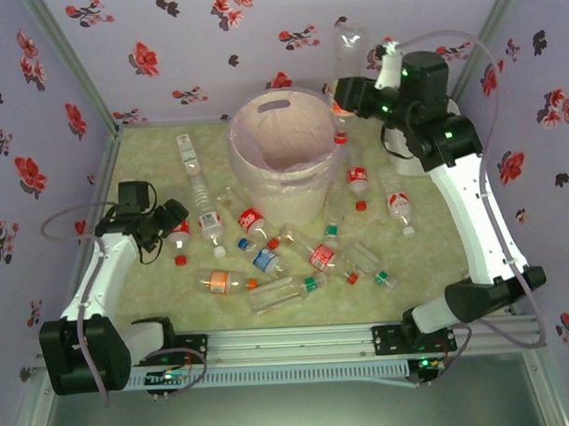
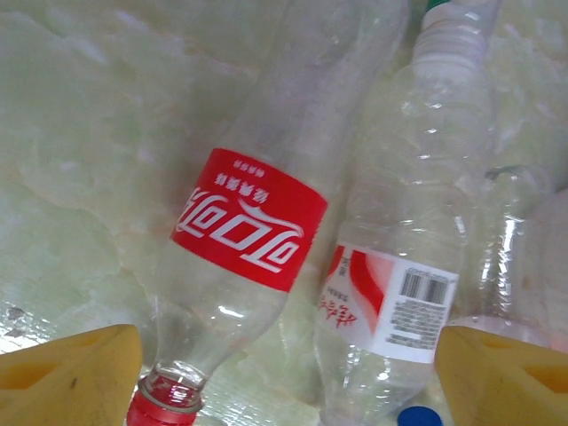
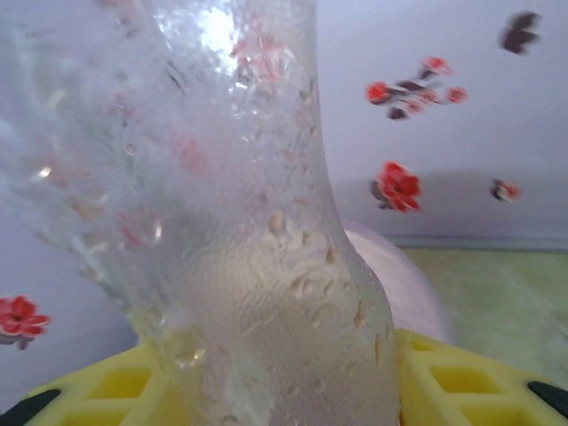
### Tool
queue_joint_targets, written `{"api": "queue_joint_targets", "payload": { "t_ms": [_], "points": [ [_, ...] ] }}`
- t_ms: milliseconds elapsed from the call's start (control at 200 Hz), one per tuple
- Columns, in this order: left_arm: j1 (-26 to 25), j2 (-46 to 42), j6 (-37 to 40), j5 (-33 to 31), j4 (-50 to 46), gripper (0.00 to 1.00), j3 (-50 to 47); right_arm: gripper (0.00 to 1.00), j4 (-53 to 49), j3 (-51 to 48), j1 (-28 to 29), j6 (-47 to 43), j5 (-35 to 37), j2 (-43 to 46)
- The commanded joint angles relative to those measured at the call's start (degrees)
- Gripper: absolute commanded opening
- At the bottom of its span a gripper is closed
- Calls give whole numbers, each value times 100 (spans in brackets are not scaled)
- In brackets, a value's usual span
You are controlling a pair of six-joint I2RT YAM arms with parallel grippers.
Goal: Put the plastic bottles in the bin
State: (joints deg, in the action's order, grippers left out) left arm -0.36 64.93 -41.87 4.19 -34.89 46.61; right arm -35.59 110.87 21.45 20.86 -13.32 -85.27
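- Up at the upper right of the overhead view, your right gripper (image 1: 342, 102) is clamped on a clear bottle (image 1: 349, 41), held upright in the air right by the right rim of the bin (image 1: 265, 190).
- The right wrist view gives you the close-up: that bottle's dimpled wall sits squeezed between the yellow fingers (image 3: 466, 383), with the bin as a pale curve behind it at middle right.
- Left of centre overhead, your left gripper (image 1: 173, 230) sits low over the table (image 1: 138, 157) among the loose plastic bottles (image 1: 322, 257).
- The left wrist view shows its fingers (image 2: 71, 382) spread apart in the bottom corners. A red-label bottle (image 2: 248, 222) and a white-label bottle (image 2: 395, 297) lie side by side between them. Can't tell if either finger touches one.
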Motion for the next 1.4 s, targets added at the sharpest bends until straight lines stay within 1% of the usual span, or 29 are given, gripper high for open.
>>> {"api": "queue_joint_targets", "payload": {
  "t_ms": [0,165,310,345,395,440,610,710,755,825,860,895,930,1025,1105,1195,1300,1395],
  "points": [
    [36,-208,-94,-342,120,84,-142,27,-251,655,361,-282,332,-465],
    [36,-111,130,-545,-79,82,-165,26,-890,1413,689,-649,500,-1307],
    [36,28,136,-568,81,80,-270,26,-1310,1547,963,-902,611,-1793],
    [36,72,148,-568,140,79,-266,24,-1422,1558,1031,-1006,611,-1898],
    [36,155,197,-568,224,77,-228,18,-1507,1489,1154,-1132,665,-1990],
    [36,252,266,-576,253,77,-137,16,-1499,1334,1247,-1220,690,-2039],
    [36,636,458,-559,272,76,118,17,-1785,988,1404,-1238,1081,-2386],
    [36,762,518,-524,290,75,155,20,-1459,407,1403,-1252,1166,-2383],
    [36,767,534,-522,322,75,140,24,-1189,121,1412,-1228,1118,-2339],
    [36,761,565,-524,407,75,71,34,-988,-111,1412,-1166,1058,-2339],
    [36,766,589,-533,435,75,43,42,-997,-122,1412,-1155,1036,-2381],
    [36,788,615,-539,448,75,34,48,-1026,-118,1414,-1182,1011,-2410],
    [36,824,627,-550,457,75,23,56,-1059,-89,1414,-1235,978,-2415],
    [36,920,637,-550,517,75,-1,76,-1064,-57,1414,-1343,843,-2261],
    [36,989,653,-554,569,75,-3,86,-1042,-20,1412,-1395,848,-2098],
    [36,1077,659,-559,637,75,7,98,-1287,250,1416,-1467,881,-2029],
    [36,1208,679,-559,675,75,49,99,-1567,605,1432,-1595,957,-1885],
    [36,1316,712,-551,677,75,92,99,-1484,638,1447,-1681,1094,-1554]
  ]
}}
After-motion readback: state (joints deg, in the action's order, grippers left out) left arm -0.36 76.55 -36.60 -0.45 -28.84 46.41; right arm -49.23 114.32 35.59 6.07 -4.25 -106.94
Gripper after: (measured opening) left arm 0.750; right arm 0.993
